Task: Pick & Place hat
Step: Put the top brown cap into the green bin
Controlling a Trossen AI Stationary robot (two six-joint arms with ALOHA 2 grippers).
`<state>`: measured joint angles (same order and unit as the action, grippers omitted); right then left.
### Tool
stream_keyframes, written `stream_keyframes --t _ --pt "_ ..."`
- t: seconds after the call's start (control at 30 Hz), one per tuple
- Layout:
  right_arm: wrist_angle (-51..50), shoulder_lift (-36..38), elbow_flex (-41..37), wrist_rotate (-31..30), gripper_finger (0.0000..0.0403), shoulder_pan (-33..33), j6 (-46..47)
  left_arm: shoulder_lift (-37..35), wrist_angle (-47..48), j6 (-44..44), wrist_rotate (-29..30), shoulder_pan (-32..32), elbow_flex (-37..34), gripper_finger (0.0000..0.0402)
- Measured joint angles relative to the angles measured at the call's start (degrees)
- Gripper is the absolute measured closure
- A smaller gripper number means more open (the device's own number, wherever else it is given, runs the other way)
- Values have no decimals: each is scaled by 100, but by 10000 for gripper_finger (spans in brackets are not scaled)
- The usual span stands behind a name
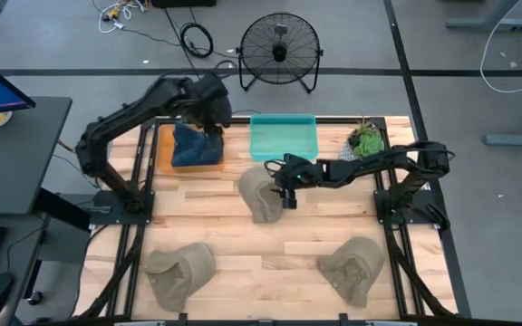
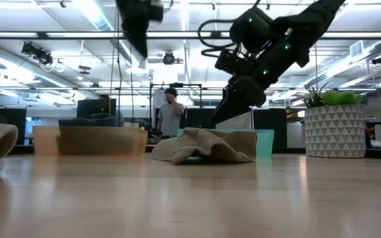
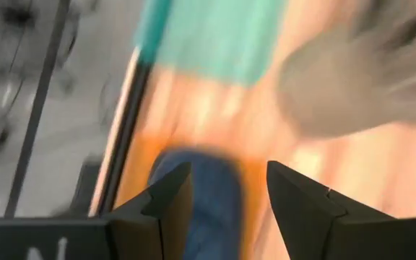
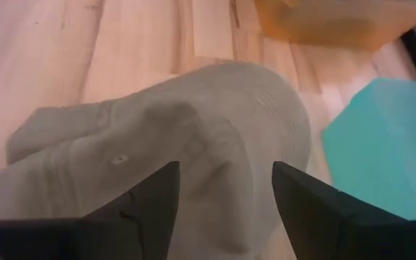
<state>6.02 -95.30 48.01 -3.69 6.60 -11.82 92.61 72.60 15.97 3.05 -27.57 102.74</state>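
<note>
Hovering right gripper (image 1: 284,195), jaws apart, over khaki hat (image 1: 259,195).

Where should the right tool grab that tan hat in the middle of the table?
Grip the raised crown fold of the crumpled tan fabric hat, coming straight down from above. It lies flat on the wooden table, and the open right tool hovers over that ridge.

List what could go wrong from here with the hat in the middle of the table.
1. The right end effector hovers open over the soft, crumpled middle hat; it may pinch only a fold, and the hat could slip.
2. That hat lies close to the teal tray, so lifting might drag it against the rim.
3. The left end effector is open above the blue hat nearby; the arms could crowd each other.
</note>
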Motion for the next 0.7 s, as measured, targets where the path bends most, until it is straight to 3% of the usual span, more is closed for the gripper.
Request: stream_keyframes --t 0.13,0.33,0.47,0.7 --pt "-13 -156 2 147 176 98 214 -239 -502 170 -676 390 0 220" --pt "75 -346 2 162 176 165 -50 -228 -846 423 -743 975 -293 220" --pt "178 -370 0 -80 176 168 -128 -468 -1463 315 -756 1092 -1333 220" --pt "174 -445 0 -34 185 192 -213 -1460 -3452 -355 -736 1176 -3726 220"
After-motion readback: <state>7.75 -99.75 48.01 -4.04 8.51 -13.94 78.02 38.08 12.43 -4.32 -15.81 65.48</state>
